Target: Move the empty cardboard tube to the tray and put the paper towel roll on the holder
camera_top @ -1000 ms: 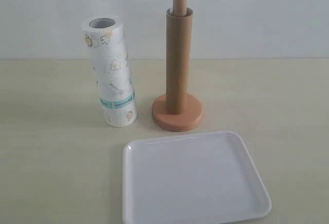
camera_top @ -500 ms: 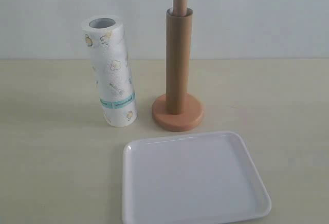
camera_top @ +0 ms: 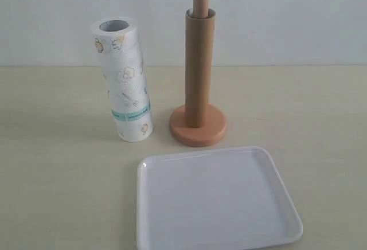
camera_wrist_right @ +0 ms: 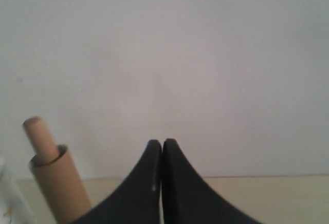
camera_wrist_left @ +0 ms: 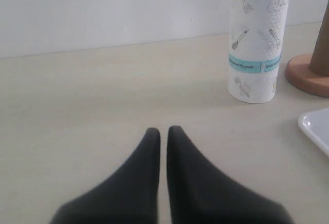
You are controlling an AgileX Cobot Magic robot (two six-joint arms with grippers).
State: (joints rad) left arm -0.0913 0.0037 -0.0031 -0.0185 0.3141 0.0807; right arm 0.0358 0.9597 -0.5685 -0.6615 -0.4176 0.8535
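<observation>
On the table (camera_top: 51,175), the empty cardboard tube (camera_top: 199,72) stands sleeved over the holder (camera_top: 198,131), the paper towel roll (camera_top: 124,84) just left, the tray (camera_top: 140,204) nearer.
Both the left pincer (camera_wrist_left: 163,133) and right pincer (camera_wrist_right: 162,144) are closed, empty. Light, crushable, the tube probably wants a gentle grip near its top rim.

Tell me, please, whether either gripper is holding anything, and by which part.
Nothing is held: the left gripper and the right gripper are both shut and empty.
</observation>
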